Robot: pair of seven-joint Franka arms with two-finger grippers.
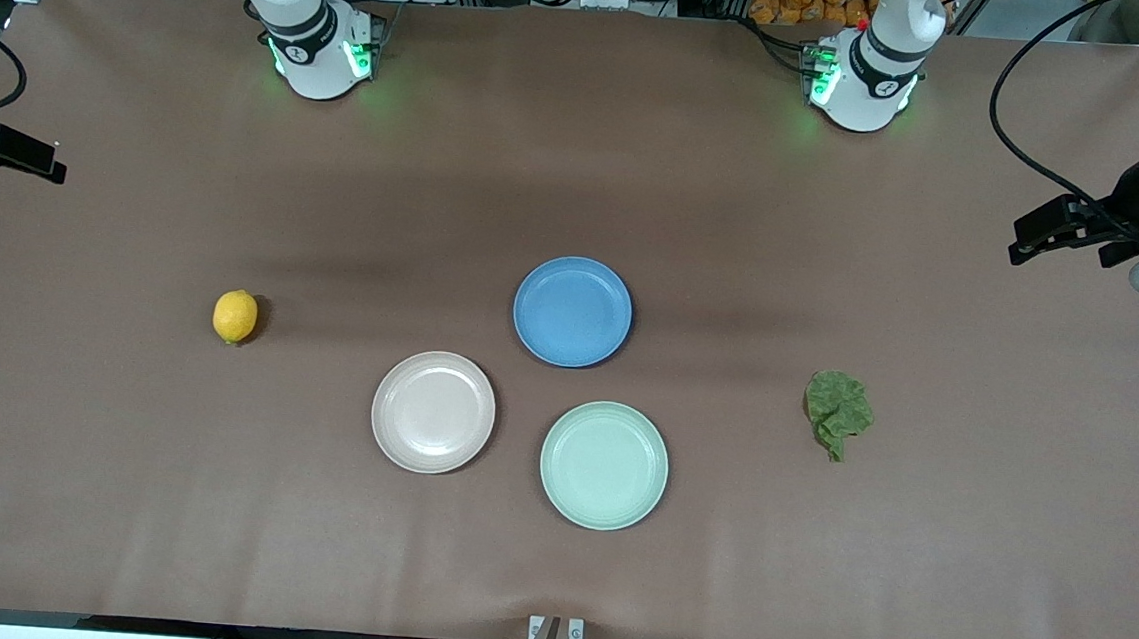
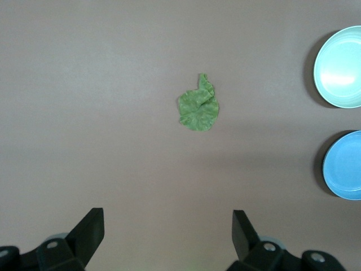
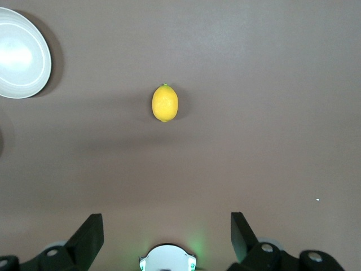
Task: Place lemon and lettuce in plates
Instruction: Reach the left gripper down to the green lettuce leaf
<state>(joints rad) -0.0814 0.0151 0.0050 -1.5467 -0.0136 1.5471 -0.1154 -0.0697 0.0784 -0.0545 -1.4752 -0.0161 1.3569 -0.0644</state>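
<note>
Nearest the front camera lies the mint green plate [image 1: 603, 465], and I take it as my landmark. It sits on the brown table [image 1: 117, 488], which carries everything else noted below.

Both my arms wait at the table's ends. My left gripper [image 2: 168, 237] hangs over bare table at the left arm's end, well apart from the mint plate; its fingers [image 2: 89, 230] stand wide apart with nothing between them. My right gripper [image 3: 167, 237] hangs over bare table at the right arm's end, equally well apart from the mint plate, its fingers [image 3: 87, 234] likewise spread wide and holding nothing.

Plates, all equal in size and bare: the beige-pink plate [image 1: 433, 411] lies just beside the mint plate, toward the right arm's end and slightly farther from the camera, not touching it. The blue plate [image 1: 572, 311] lies farther from the camera than the mint plate, near it, with a gap.

The lettuce [image 1: 838, 411] lies flat on the table, toward the left arm's end from the mint plate and slightly farther from the camera, apart from it, stem tip toward the camera.

The lemon [image 1: 235, 316] rests on the table well apart from the mint plate, past the beige-pink plate toward the right arm's end.
</note>
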